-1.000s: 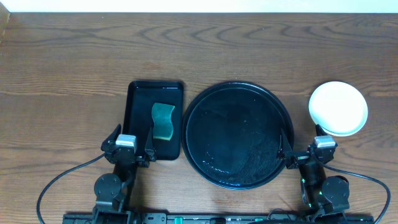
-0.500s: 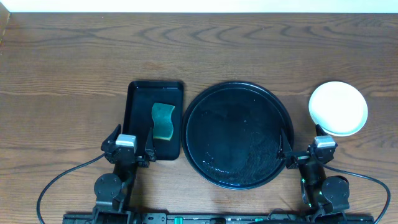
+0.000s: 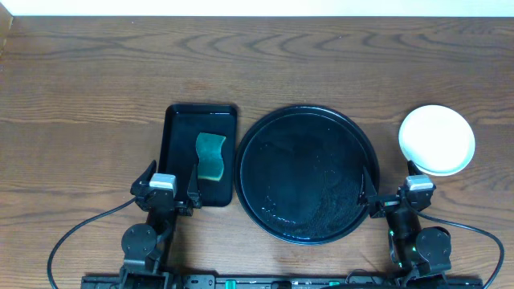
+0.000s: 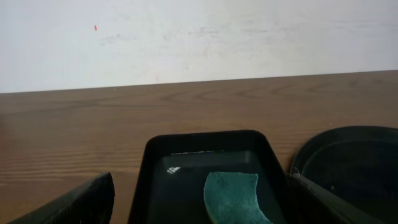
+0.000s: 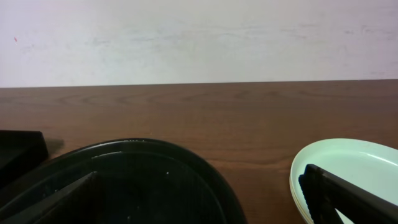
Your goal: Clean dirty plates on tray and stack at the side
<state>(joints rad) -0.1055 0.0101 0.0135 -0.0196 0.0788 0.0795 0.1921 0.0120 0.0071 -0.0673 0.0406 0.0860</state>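
Observation:
The round black tray [image 3: 305, 172] lies mid-table, with only wet streaks on its glossy floor; its rim also shows in the right wrist view [image 5: 143, 149]. The plates [image 3: 437, 139] sit stacked on the table right of the tray, the top one pale mint [image 5: 354, 158]. My right gripper [image 3: 389, 183] rests open at the near edge between tray and stack, with nothing between its fingers [image 5: 348, 196]. My left gripper [image 3: 169, 178] is open too, raised at the near end of the rectangular tray, and holds nothing.
A small rectangular black tray [image 3: 175, 152] left of the round one holds a green sponge [image 3: 210, 155], which is seen close ahead in the left wrist view [image 4: 233, 196]. Bare wooden table stretches behind, up to a white wall.

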